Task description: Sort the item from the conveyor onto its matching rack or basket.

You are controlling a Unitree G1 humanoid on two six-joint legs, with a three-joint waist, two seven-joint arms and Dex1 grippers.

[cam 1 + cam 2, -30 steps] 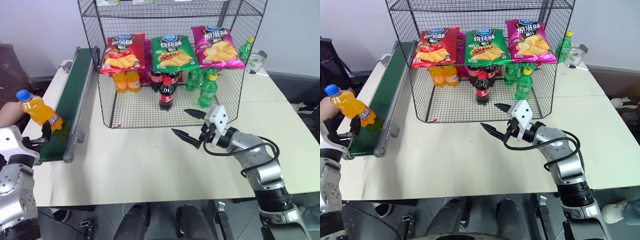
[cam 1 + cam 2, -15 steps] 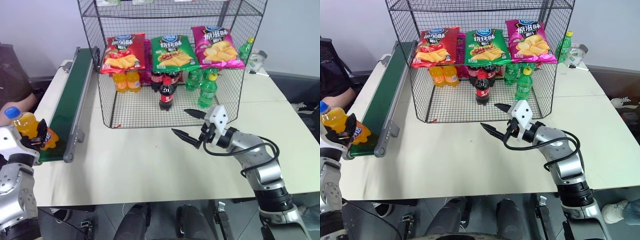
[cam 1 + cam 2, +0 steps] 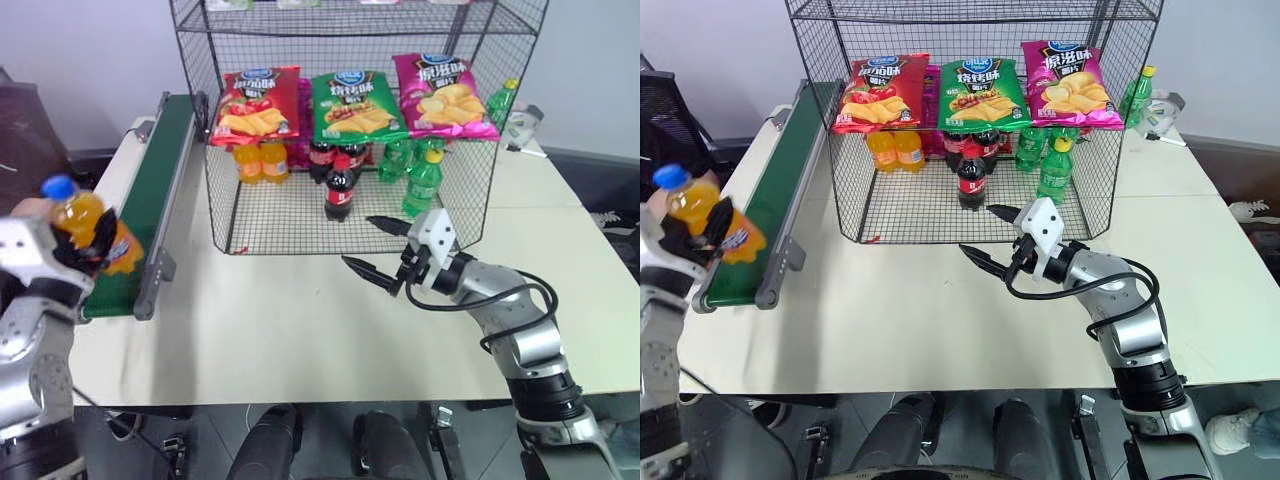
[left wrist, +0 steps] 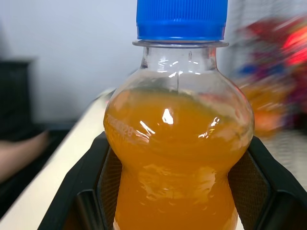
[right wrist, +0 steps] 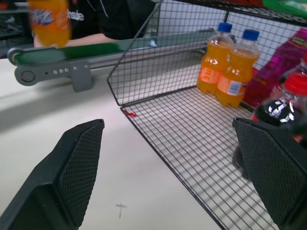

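Now left gripper point(image 3: 88, 250) clamped on bottle point(image 3: 98, 228), held above near end of conveyor point(image 3: 140, 215); right gripper point(image 3: 378, 248) fingers apart, before rack point(image 3: 215, 160).

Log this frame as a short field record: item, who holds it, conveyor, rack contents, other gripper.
item: orange soda bottle with blue cap, tilted
held by: left gripper, shut on the bottle, above the near end of the conveyor
conveyor: green belt, bare, along the table's left side
rack: black wire cage; three chip bags lying on its shelf; orange, cola and green bottles on its floor
right gripper: open, empty, over the table in front of the cage
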